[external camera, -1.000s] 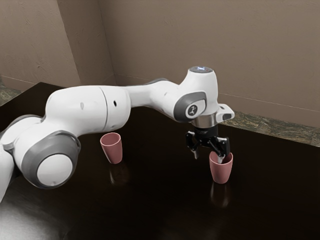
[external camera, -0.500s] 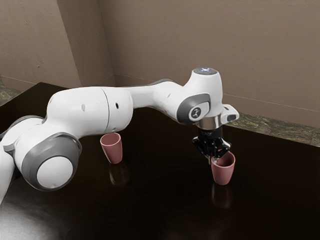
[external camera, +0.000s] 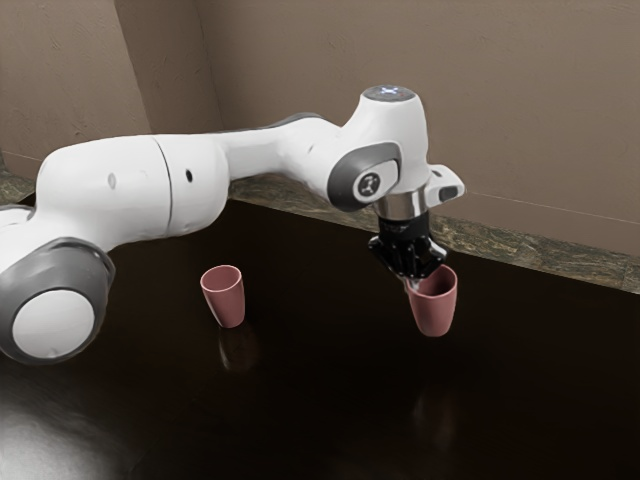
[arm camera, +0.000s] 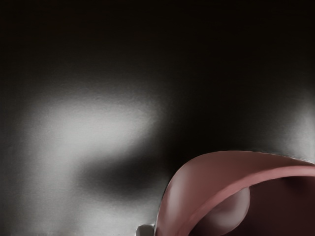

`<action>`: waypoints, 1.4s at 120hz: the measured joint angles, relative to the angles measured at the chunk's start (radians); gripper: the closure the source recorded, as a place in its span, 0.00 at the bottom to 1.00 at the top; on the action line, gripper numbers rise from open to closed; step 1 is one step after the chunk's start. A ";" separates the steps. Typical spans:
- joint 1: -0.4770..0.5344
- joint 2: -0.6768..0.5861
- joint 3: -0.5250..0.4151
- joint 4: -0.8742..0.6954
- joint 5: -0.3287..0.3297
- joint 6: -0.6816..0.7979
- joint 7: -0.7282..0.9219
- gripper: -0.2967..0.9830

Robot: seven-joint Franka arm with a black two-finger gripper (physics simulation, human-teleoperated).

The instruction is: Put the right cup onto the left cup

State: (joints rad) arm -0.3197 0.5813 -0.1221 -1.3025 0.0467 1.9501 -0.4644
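Clearly the claw [external camera: 412, 281] was pinching the wall of the held cup [external camera: 434, 312], 1 finger inside and 1 outside. That cup hung mouth up, just off the bench [external camera: 330, 400], its middle offset from the claw toward the exterior view's right. The standing cup [external camera: 226, 304] lay well apart, toward the exterior view's left, upright and open. The next move likely called for a carry that way, centring the held cup, rather than the claw, over that mouth.

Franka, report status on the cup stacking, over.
Claw shut on lifted cup at its rim, clear of table. Target cup standing at exterior view's left, not yet stacked. No obstruction seen.
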 joint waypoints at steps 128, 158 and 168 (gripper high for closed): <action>0.313 -0.594 0.082 -0.476 -0.018 -0.151 0.281 0.85; 0.304 -0.599 0.173 -0.476 -0.012 -0.173 0.349 0.85; 0.307 -0.594 0.193 -0.476 -0.011 -0.164 0.373 0.85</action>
State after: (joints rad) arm -0.0130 -0.0131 0.0710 -1.7783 0.0353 1.7863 -0.0915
